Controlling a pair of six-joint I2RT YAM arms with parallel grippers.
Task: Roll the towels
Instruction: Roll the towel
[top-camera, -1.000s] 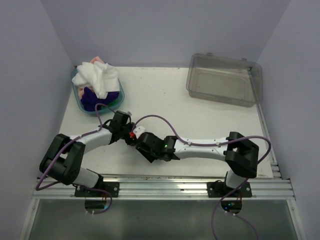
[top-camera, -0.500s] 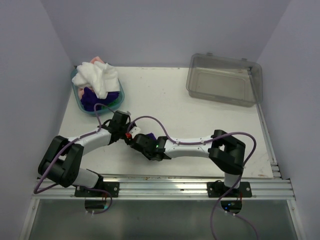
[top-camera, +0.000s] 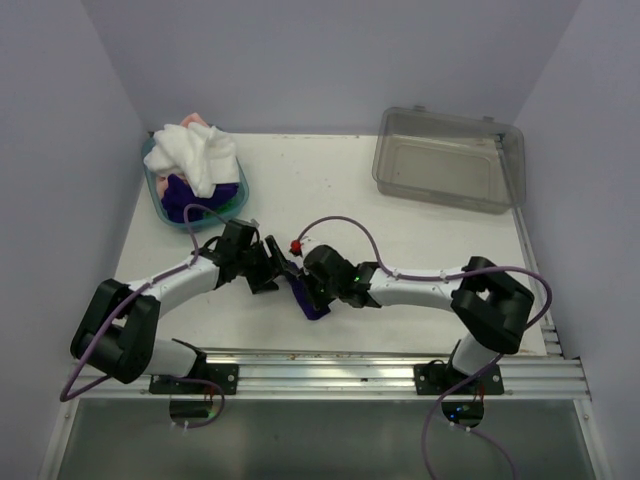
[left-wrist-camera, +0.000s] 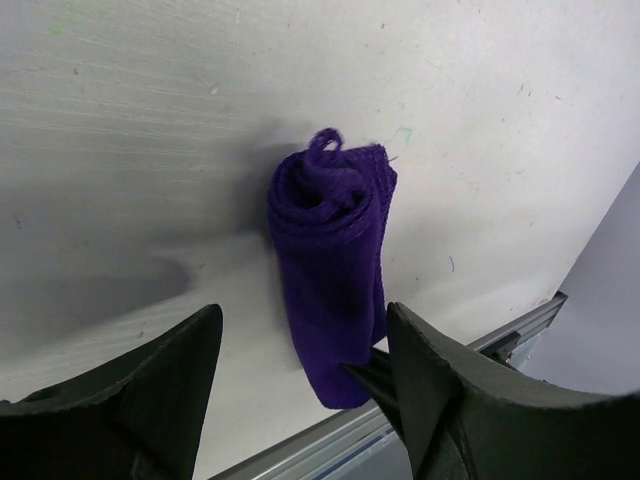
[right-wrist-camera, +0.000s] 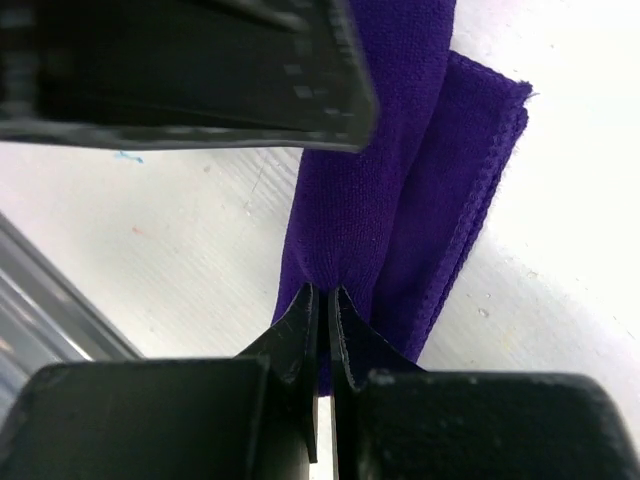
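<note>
Lying near the front edge of the table (top-camera: 330, 190), at about 6 o'clock in the overhead view, the rolled purple towel (top-camera: 312, 300) is a compact roll with a small loop of cloth sticking out at one end. The right gripper (right-wrist-camera: 322, 300) has its fingertips pressed together on a fold at the roll's side, pinching the purple cloth. The left gripper (left-wrist-camera: 300, 320) comes in from 9 o'clock with its jaws apart, one finger on each side of the roll in its wrist view and not clamped on it. At 10 o'clock, by the left wall, the teal basket (top-camera: 160, 205) holds a heap of loose cloth: the white towel (top-camera: 195, 155) is crumpled on top and spills over the rim, a second purple towel (top-camera: 185, 197) lies under it, and a bit of the peach-pink towel (top-camera: 197, 121) shows at the back. At 1 o'clock the clear grey bin (top-camera: 450, 160) sits near the back wall, well apart from both arms.
</note>
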